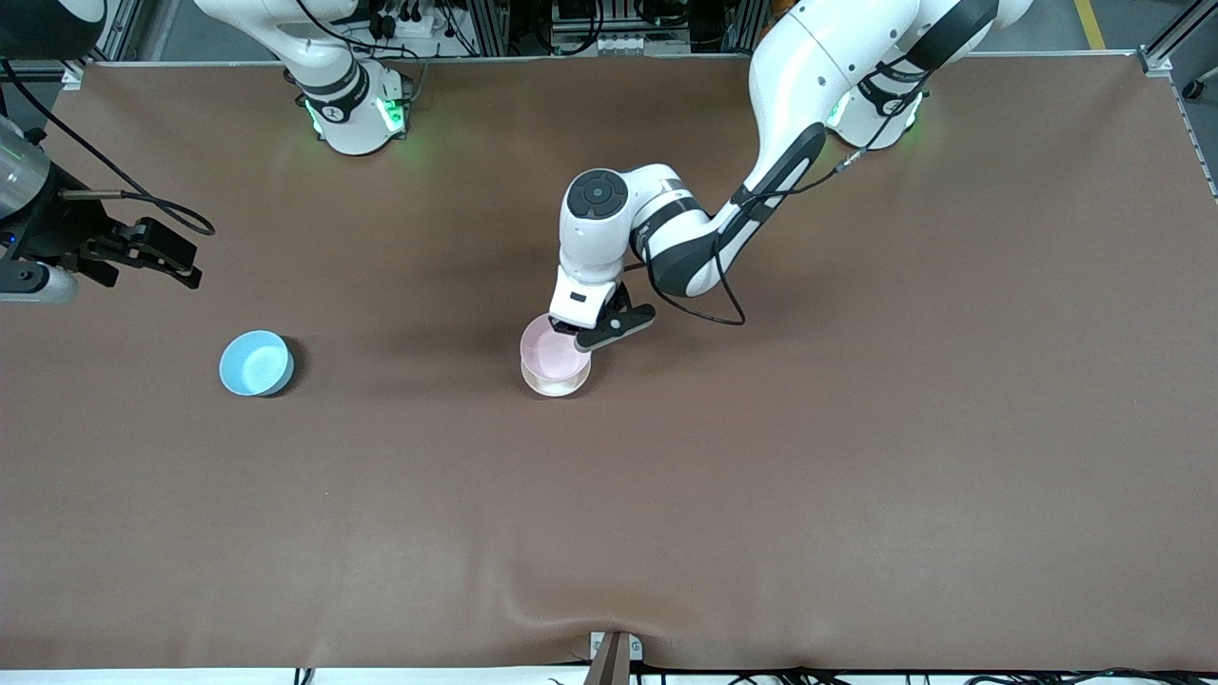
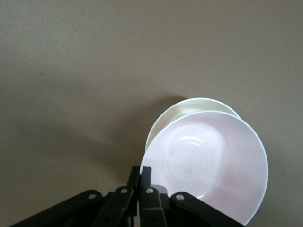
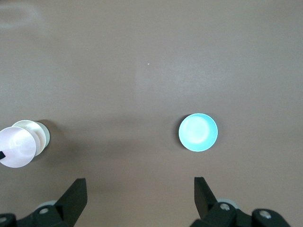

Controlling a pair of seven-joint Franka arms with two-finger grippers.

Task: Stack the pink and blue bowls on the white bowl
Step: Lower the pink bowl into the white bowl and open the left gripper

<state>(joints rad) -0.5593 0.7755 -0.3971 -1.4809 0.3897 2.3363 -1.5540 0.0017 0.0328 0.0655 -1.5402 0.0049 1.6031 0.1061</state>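
Observation:
My left gripper [image 1: 574,330] is shut on the rim of the pink bowl [image 1: 552,346], holding it over the white bowl [image 1: 558,384] near the table's middle. In the left wrist view the closed fingertips [image 2: 150,171] pinch the pink bowl's [image 2: 208,165] edge. Part of the white bowl's rim [image 2: 189,105] shows under it, a little off centre. I cannot tell whether the two bowls touch. The blue bowl [image 1: 255,362] [image 3: 198,132] stands alone toward the right arm's end. My right gripper [image 1: 176,259] [image 3: 139,189] waits open and empty over bare table beside the blue bowl.
The brown table cover [image 1: 856,428] spreads wide around the bowls. The two arm bases [image 1: 357,109] [image 1: 880,114] stand along the table's back edge. A small bracket [image 1: 614,652] sits at the front edge.

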